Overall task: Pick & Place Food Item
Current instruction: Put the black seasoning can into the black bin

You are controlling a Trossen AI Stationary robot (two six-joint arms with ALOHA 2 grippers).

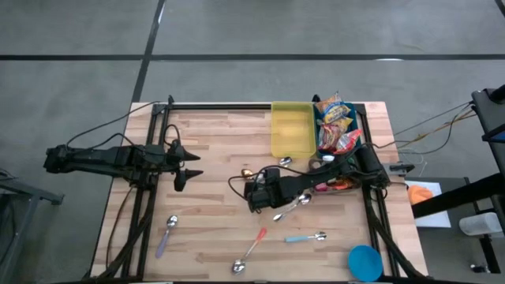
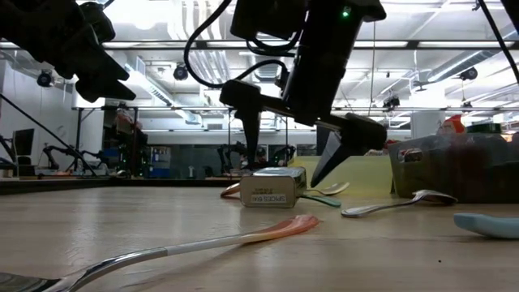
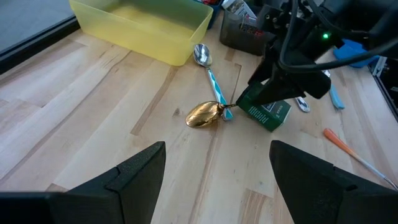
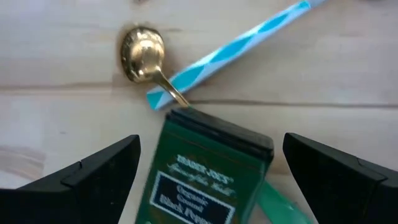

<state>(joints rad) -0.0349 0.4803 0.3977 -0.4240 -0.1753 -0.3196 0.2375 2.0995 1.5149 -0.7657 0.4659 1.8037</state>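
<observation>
While the right gripper (image 2: pixel 293 166) hangs wide open over it, the green pepper tin (image 4: pixel 202 173) lies flat mid-table beside a gold spoon (image 4: pixel 144 53).
Likely light, rigid and slick-sided, it wants pinching across its narrow flat sides; the left gripper (image 1: pixel 187 163) waits open, well apart.

The table (image 1: pixel 213 150) is pale wood planks, smooth, with lines of grain. The pepper tin (image 4: pixel 208 168) looks like shiny green metal with a dark lid. The gold spoon (image 4: pixel 144 53) is bright, glossy metal. Its neighbour has a striped blue plastic handle (image 4: pixel 242 40). The yellow bin (image 3: pixel 146 25) is smooth, see-through plastic. The snack bags (image 1: pixel 335 118) look crinkly and shiny.
</observation>
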